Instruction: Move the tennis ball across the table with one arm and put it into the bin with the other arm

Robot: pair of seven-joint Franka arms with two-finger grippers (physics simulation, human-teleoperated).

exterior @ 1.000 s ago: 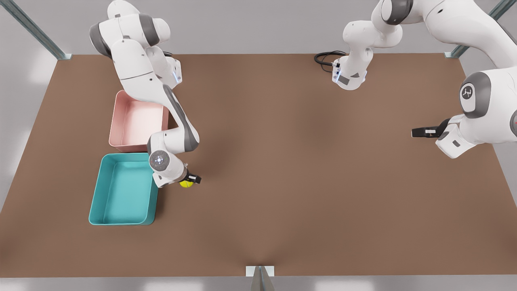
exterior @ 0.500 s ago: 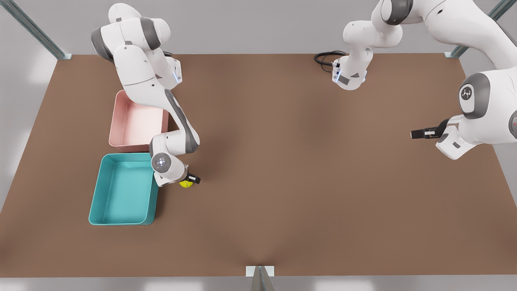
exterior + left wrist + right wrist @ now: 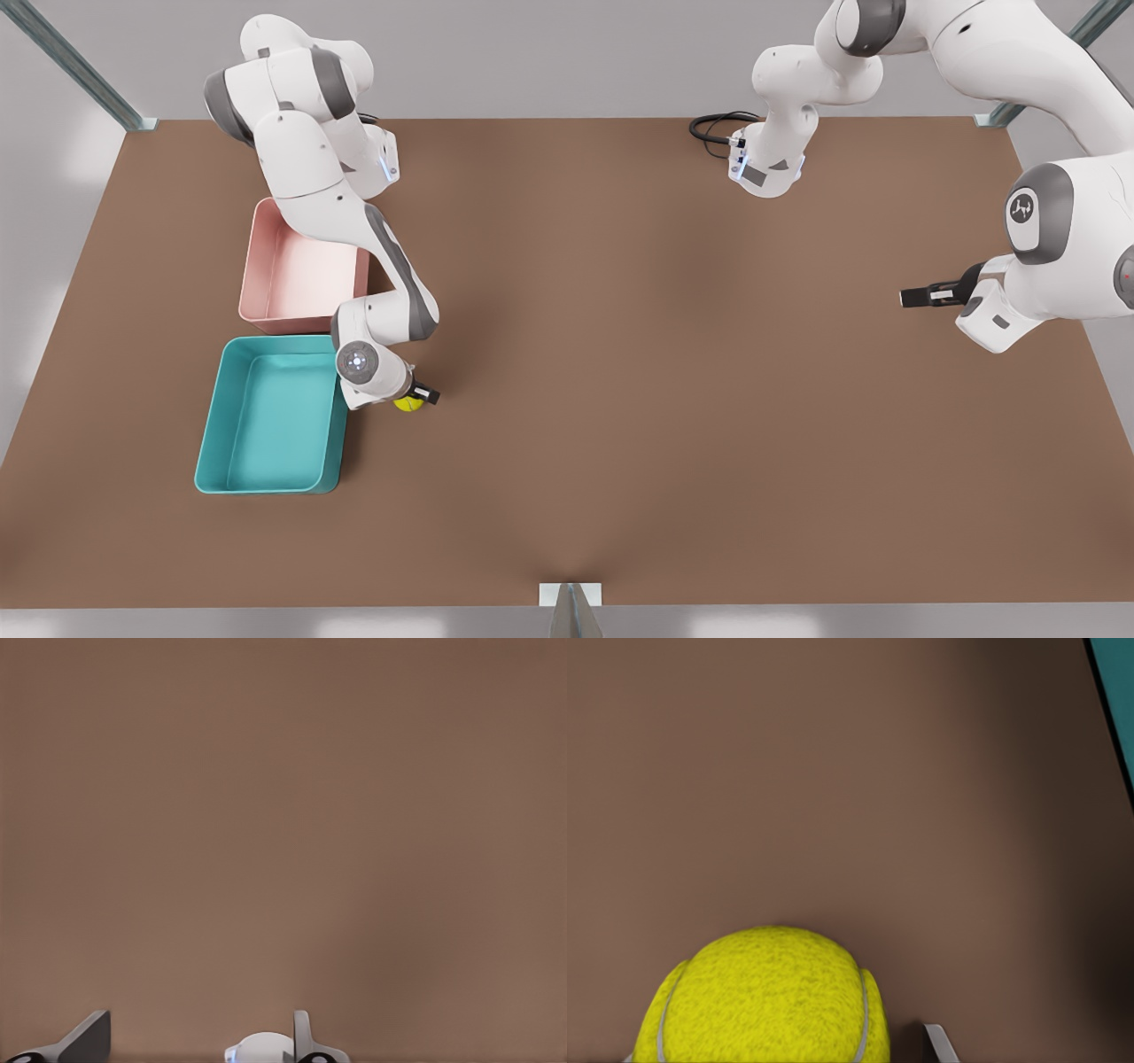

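The yellow-green tennis ball (image 3: 407,404) rests on the brown table (image 3: 638,372), just to the front view's right of the teal bin (image 3: 209,425). My right gripper (image 3: 416,398) is down at the ball, straddling it. In the right wrist view the ball (image 3: 766,1001) lies between the fingers, and one fingertip (image 3: 939,1043) stands a small gap off its side; the gripper (image 3: 784,1054) looks open. My left gripper (image 3: 905,297) waits open above bare table at the front view's far right, with both its fingertips (image 3: 303,1036) showing and nothing between them.
A pink bin (image 3: 255,266) stands behind the teal one, partly under the right arm. A corner of the teal bin (image 3: 1116,718) shows close to the ball. A black cable (image 3: 713,128) lies by the far arm base.
The right arm's upper links have shifted and its wrist has sunk slightly over the ball. The ball has stayed in place. The left gripper has drifted a little.
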